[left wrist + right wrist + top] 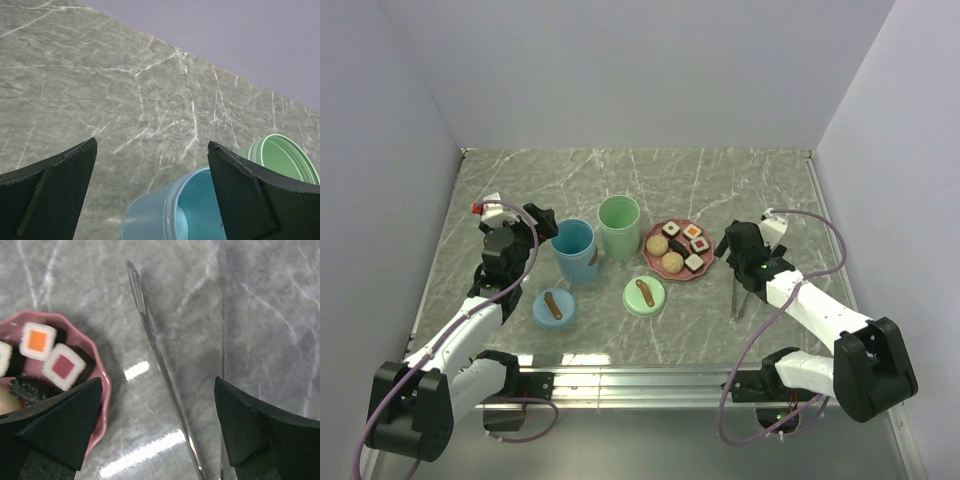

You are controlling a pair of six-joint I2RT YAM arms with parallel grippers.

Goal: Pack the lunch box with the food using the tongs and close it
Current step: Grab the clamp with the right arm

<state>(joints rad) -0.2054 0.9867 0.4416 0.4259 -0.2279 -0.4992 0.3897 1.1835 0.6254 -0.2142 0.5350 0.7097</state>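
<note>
Right gripper [732,243] and left gripper [542,220], each with its jaws spread wide and holding nothing, over the marble table [770,190].

Top view: the tongs [741,300] lie flat on the table right of centre, just right of the pink plate [682,278] and partly under the right gripper; in the right wrist view two thin arms run up the frame between the spread fingers. Two tan buns [672,262] and four sushi pieces [694,262] sit on the plate. Left of it stand the green container [619,227] and blue container [574,250], upright and uncovered, their lids [645,295] lying lower in the frame. The left gripper hangs just left of the blue container.
</note>
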